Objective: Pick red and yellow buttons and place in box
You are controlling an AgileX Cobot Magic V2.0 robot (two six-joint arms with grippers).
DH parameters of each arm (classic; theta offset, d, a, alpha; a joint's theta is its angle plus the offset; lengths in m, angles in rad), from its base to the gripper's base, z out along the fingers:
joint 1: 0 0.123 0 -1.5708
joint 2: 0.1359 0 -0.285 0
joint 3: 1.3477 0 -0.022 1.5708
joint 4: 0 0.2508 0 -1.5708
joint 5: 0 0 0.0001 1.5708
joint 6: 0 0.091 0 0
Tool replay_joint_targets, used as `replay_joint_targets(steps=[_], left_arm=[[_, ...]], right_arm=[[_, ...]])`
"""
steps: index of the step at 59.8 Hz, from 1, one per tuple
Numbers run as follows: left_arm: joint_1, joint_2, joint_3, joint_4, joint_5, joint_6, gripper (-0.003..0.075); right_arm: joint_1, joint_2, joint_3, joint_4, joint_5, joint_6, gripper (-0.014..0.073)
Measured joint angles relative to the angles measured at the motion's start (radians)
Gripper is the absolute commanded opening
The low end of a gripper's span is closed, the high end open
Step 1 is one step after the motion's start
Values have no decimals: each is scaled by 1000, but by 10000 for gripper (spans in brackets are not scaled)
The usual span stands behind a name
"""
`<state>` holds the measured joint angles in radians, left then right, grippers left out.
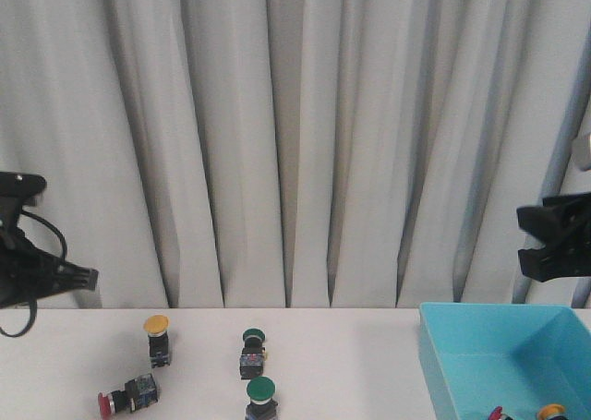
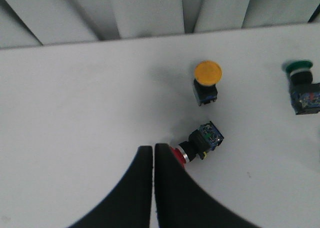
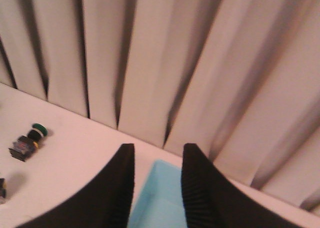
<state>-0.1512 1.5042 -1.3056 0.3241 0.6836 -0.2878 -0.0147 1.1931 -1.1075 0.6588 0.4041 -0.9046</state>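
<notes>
Your left gripper (image 2: 152,153) hangs over the counter (image 2: 75,112), fingers together and empty, drawing back from the red button (image 2: 197,143). It lies on its side, cap toward the fingers; the yellow button (image 2: 207,80) stands upright. Right gripper (image 3: 157,160), fingers apart, is closing as it moves fast above the box (image 1: 499,355).

Front camera level toward curtain (image 1: 305,134); wrist cameras raised, sharing white table (image 2: 75,102).
</notes>
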Motion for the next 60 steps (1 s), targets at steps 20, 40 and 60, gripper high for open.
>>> replay_joint_targets(steps=[20, 40, 60], left_arm=[[0, -146, 0, 0, -16, 3, -7], [0, -193, 1, -182, -16, 202, -7], [0, -290, 4, -221, -64, 231, -7]], right_arm=[[36, -234, 0, 2, 33, 6, -8], [36, -280, 0, 2, 74, 17, -8], [36, -371, 3, 1, -17, 31, -4]])
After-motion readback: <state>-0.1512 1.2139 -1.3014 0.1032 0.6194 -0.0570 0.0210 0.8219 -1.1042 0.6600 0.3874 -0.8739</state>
